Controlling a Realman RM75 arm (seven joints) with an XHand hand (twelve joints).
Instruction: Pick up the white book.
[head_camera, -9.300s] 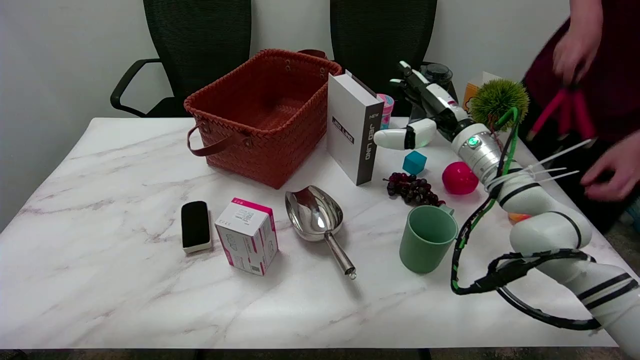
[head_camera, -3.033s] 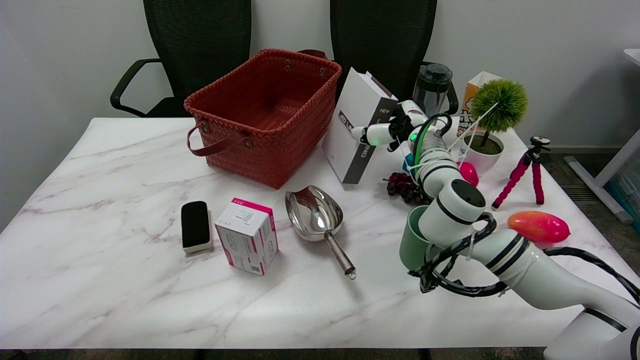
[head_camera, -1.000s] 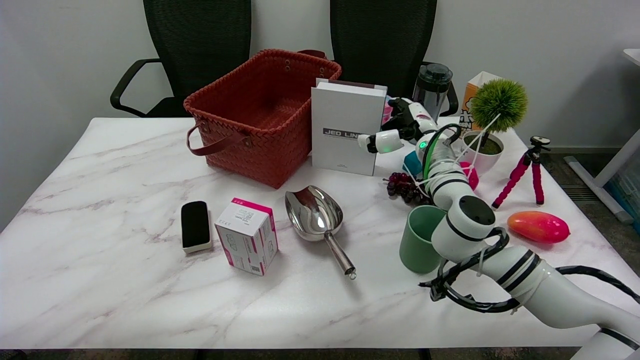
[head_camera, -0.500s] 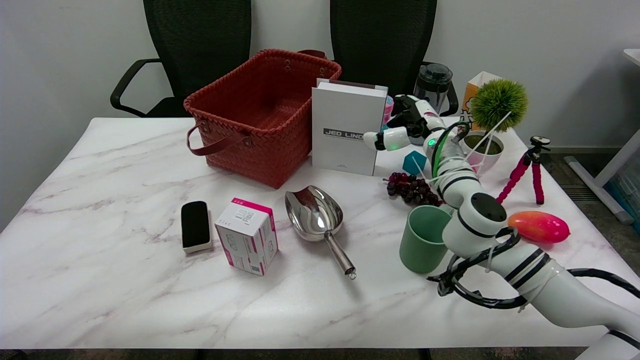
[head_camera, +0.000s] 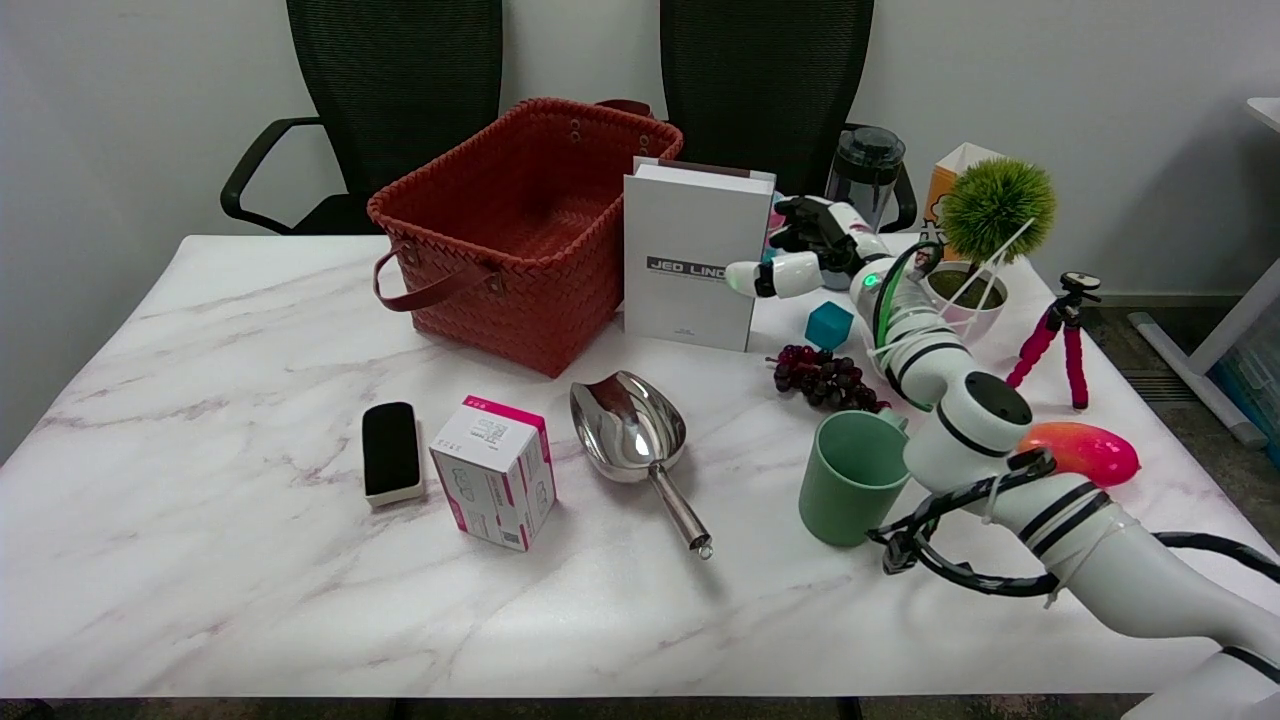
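The white book stands upright on the table, its front cover facing me, just right of the red basket. My right hand is at the book's right edge. Its white thumb lies across the front cover near the lettering and its dark fingers are still beside the edge, so it does not grip the book yet. The book's bottom edge rests on the tabletop.
A woven red basket stands left of the book. Grapes, a teal cube, a green mug, a metal scoop, a pink box and an eraser lie in front. A plant, bottle, tripod and mango stand right.
Over nine seconds the hand reached the book, tilted it and turned its cover toward me. In the last second the book stayed upright while the elbow swung right.
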